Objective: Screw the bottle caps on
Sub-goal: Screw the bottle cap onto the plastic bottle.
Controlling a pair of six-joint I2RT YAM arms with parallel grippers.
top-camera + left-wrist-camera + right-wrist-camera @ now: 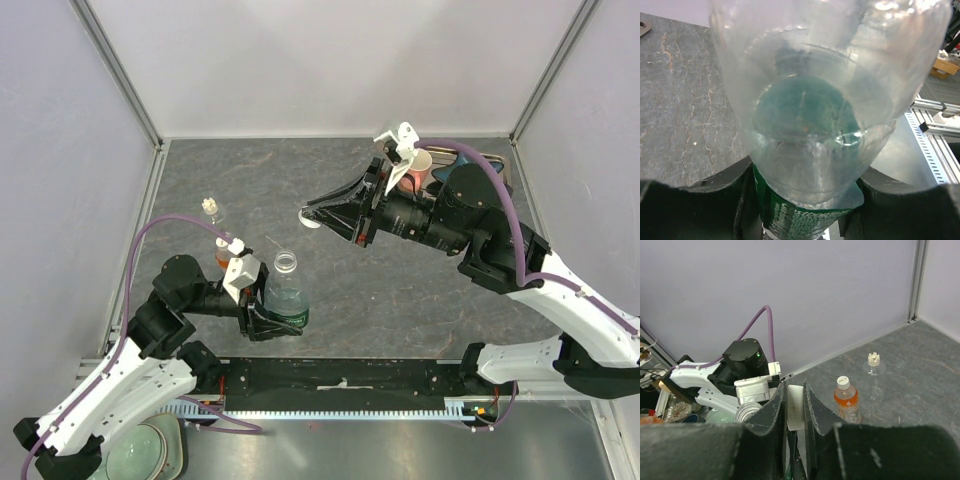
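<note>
My left gripper point(277, 322) is shut on the clear bottle point(286, 296) with the green label, holding it upright with its mouth uncapped. In the left wrist view that bottle point(810, 100) fills the frame, with the left gripper point(807, 200) clamped around its label. My right gripper point(312, 218) hovers above the table, up and right of the bottle, shut on a white bottle cap point(795, 409) held on edge between its fingers point(815, 410). The orange bottle point(846, 399) and the tiny clear bottle point(873, 371) stand capped to the left.
A pink mug point(412, 172) stands at the back right on a metal tray point(492, 162), behind the right arm. A pale green bowl point(140, 455) sits off the table at the near left. Enclosure walls ring the grey table point(300, 180).
</note>
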